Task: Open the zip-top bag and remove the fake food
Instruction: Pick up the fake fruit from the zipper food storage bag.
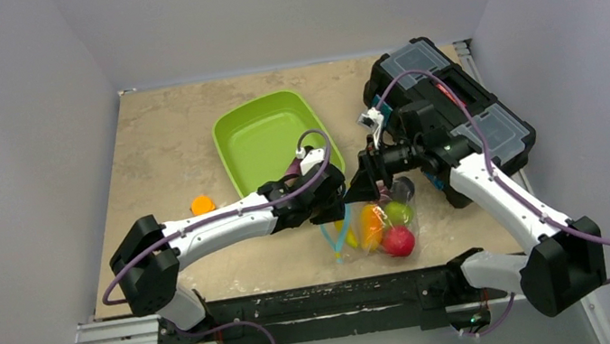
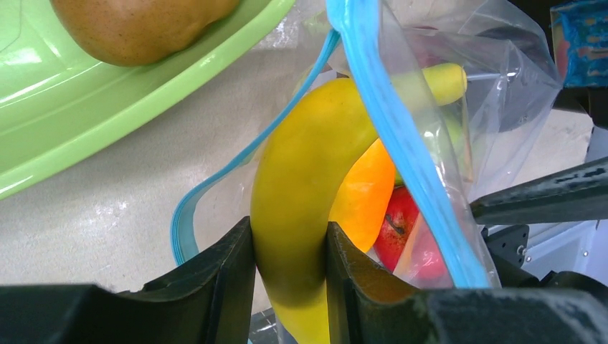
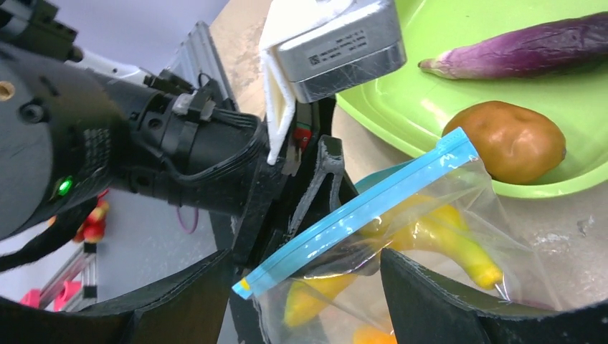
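Note:
The zip-top bag (image 1: 376,232) lies near the table's front edge with its blue zip strip (image 2: 401,136) parted. My left gripper (image 2: 290,233) reaches into the mouth and is shut on the yellow banana (image 2: 301,179). Behind the banana, in the bag, sit an orange piece (image 2: 364,197) and a red apple (image 2: 400,223). My right gripper (image 3: 305,271) is open, and the bag's top edge (image 3: 358,208) runs between its fingers without touching them. From above, the left gripper (image 1: 334,204) and the right gripper (image 1: 365,187) meet over the bag. A purple eggplant (image 3: 523,49) and a brown piece (image 3: 505,143) lie in the green tray (image 1: 264,137).
A black toolbox with clear lids (image 1: 451,104) stands at the back right, close behind my right arm. A small orange block (image 1: 202,205) sits left of the tray, beside my left arm. The tray's near rim (image 2: 143,115) is close to the bag's mouth.

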Tool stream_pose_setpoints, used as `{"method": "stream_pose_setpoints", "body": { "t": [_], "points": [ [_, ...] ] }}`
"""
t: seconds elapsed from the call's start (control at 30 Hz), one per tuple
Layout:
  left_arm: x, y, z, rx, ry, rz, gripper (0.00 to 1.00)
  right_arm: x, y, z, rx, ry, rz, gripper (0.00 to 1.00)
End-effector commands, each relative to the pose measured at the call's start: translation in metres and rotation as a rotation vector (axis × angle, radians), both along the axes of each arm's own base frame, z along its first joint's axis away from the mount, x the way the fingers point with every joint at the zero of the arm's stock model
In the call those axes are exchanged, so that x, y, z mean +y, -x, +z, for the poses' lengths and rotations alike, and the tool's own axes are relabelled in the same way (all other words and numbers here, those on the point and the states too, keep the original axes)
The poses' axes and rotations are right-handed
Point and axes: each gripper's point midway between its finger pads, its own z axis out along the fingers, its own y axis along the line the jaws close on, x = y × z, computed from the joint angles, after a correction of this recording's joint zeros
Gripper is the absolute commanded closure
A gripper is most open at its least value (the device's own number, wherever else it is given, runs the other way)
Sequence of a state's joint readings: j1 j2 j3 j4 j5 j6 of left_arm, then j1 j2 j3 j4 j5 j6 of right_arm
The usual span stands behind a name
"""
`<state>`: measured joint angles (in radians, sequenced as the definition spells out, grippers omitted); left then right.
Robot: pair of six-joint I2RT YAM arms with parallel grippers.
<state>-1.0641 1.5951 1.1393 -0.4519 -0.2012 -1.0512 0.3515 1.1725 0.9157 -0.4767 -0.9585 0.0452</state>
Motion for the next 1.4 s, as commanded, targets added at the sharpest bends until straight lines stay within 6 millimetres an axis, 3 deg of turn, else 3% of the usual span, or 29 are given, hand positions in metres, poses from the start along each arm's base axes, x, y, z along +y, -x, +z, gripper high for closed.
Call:
{"method": "stream_pose_setpoints", "body": {
  "t": [0.0,0.27,0.43,0.77,1.0,1.17,1.37],
  "points": [
    [-0.001,-0.007,0.017,-0.028,0.019,0.064,1.0,0.003,-0.018,-0.005,-0.023,0.056,-0.152,0.26],
    [0.012,-0.009,0.027,-0.052,-0.021,0.106,1.0,-0.001,-0.035,-0.012,-0.088,0.147,-0.242,0.35],
    [0.017,-0.01,0.035,-0.074,-0.029,0.117,1.0,0.004,-0.032,-0.008,-0.092,0.136,-0.22,0.43],
    [0.027,-0.009,0.045,-0.087,-0.043,0.12,1.0,0.019,-0.012,0.009,-0.078,0.044,-0.091,0.32],
    [0.041,-0.009,0.053,-0.115,-0.081,0.126,1.0,0.019,-0.03,0.003,-0.145,0.125,-0.154,0.34],
    [0.053,-0.01,0.053,-0.131,-0.128,0.134,1.0,0.022,-0.046,0.018,-0.188,0.127,-0.193,0.32],
    [0.077,-0.014,0.058,-0.192,-0.237,0.127,1.0,0.02,-0.042,0.035,-0.204,0.078,-0.162,0.31]
  ]
}}
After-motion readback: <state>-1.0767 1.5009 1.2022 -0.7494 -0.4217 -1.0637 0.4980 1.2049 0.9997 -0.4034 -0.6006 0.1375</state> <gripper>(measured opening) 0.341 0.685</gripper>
